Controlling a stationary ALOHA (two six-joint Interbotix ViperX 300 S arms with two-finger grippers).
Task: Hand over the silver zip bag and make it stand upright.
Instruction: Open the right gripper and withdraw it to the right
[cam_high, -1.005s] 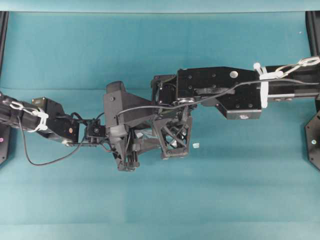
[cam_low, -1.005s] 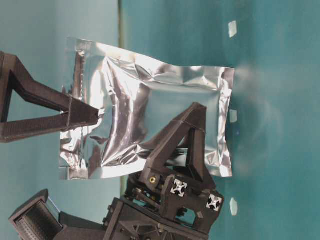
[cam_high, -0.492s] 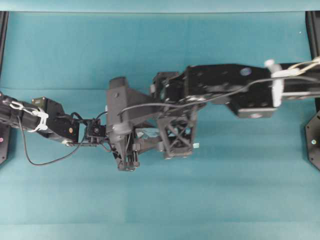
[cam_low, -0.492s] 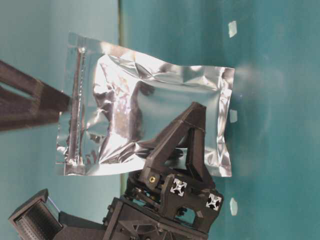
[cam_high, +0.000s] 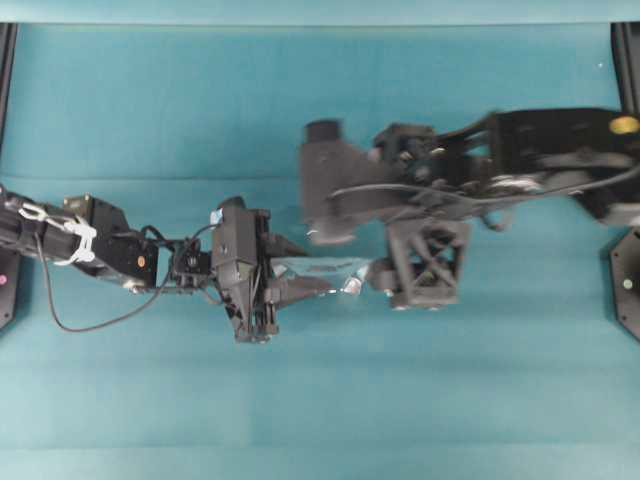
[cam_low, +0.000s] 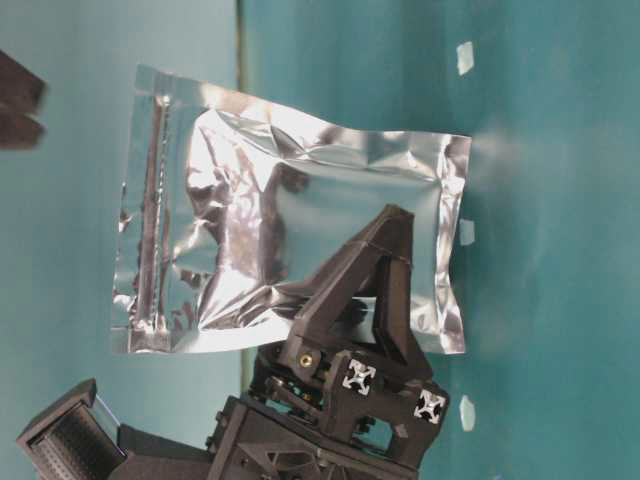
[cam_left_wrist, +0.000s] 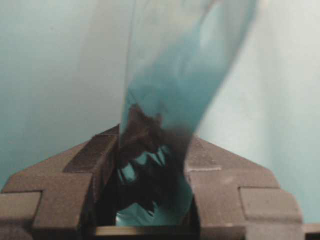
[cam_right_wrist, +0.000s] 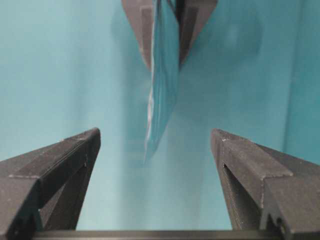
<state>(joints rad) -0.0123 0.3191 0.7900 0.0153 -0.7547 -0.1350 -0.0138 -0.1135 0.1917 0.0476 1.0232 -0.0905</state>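
At the centre of the teal table (cam_high: 150, 400), the left gripper (cam_high: 292, 268) is reaching in from the left edge with its arm extended low and level, its jaws closing narrowly on one edge of the silver zip bag (cam_low: 290, 240) and gripping it. In the table-level view the bag is showing its crinkled foil face broadside, with its zip strip on the left of that picture, and one left finger (cam_low: 362, 290) is crossing in front of the bag's lower part. The left wrist view is showing the foil pinched between the two dark pads and rising away from them. The right gripper (cam_right_wrist: 155, 165) is standing apart from the bag, its jaws spread wide and holding nothing; in its wrist view the bag is appearing edge-on beyond the gap between its fingers. In the overhead view the right arm is stretching in from the right edge, blurred, with its gripper sitting just right of the bag's free end. A few small white scraps (cam_low: 464, 57) are lying on the table.
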